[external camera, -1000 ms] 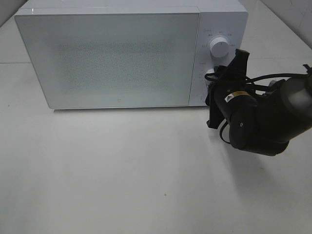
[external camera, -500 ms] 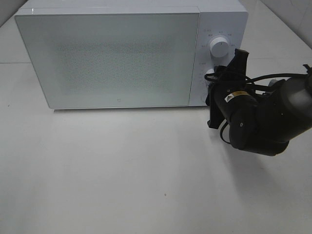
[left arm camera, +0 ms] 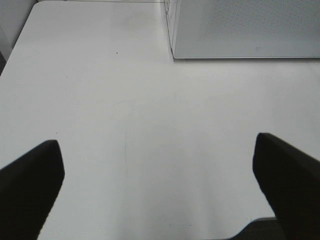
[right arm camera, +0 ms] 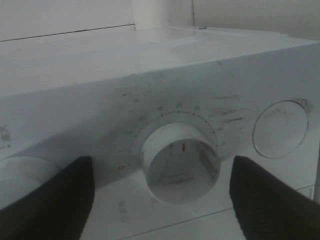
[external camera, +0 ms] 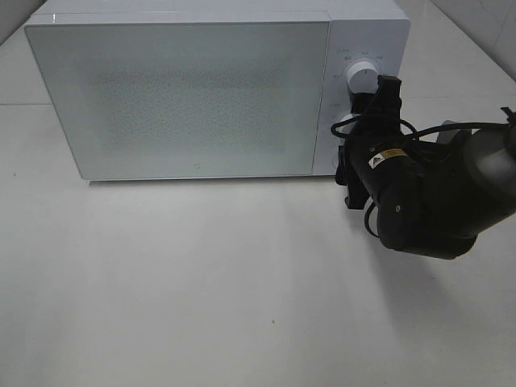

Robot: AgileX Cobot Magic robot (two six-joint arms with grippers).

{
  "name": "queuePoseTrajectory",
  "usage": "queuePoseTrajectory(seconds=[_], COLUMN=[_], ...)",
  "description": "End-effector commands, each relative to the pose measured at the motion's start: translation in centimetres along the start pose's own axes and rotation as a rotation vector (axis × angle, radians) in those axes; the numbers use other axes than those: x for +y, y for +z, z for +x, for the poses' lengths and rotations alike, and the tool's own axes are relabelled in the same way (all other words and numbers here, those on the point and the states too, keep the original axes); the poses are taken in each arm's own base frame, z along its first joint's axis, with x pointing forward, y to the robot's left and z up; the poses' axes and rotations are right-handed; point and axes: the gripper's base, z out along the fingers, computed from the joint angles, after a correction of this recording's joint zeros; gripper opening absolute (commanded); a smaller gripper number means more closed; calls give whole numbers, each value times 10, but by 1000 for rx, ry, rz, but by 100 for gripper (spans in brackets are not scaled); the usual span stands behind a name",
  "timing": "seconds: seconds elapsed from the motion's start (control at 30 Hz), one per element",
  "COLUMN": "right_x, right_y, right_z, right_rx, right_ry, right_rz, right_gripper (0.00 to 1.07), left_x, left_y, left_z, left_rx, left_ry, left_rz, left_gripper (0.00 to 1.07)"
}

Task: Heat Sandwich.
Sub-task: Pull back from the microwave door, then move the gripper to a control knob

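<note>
White microwave (external camera: pixel 185 89) sits on the white table (external camera: pixel 201 282). Its frosted door (external camera: pixel 181 97) is shut flush, so the inside is hidden and its contents can't be told. The sandwich shows in none of the views, so I can't say where it is or how it lies relative to either claw. The right gripper (right arm camera: pixel 160 172) is at the microwave's control panel (external camera: pixel 367 48), on the side of the door away from the hinge, pointing straight at the lower dial (right arm camera: pixel 180 162). That dial is white with a short red mark on its face and a ring of tick marks around it. The two black fingers (right arm camera: pixel 50 197) stand one on each side of the dial with a clear gap to it on both sides; jaws wide apart, gripping nothing. From the high camera the upper dial (external camera: pixel 361 78) is just above the right arm's wrist (external camera: pixel 379 121), not covered by it. The left gripper (left arm camera: pixel 156 141) hangs over bare table in front of the microwave's far front corner from the panel, well apart from the door; jaws spread fully wide, nothing between them, nothing held.
</note>
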Motion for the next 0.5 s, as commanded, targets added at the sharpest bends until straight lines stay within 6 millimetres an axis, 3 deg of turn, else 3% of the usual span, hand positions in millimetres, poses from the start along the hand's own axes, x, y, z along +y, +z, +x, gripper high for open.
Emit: queuePoseTrajectory(seconds=[0.03,0.5], right_x=[27,21], right_y=[2,-6], right_z=[3,6], right_rx=[8,85], right_ry=[-16,-151], right_rz=[-197,-54], right_gripper=[76,75], left_x=[0,0], left_y=[-2,-2], left_z=[1,1], left_rx=[-18,-18], left_ry=[-4,-4], left_rz=[0,0], left_gripper=[98,98])
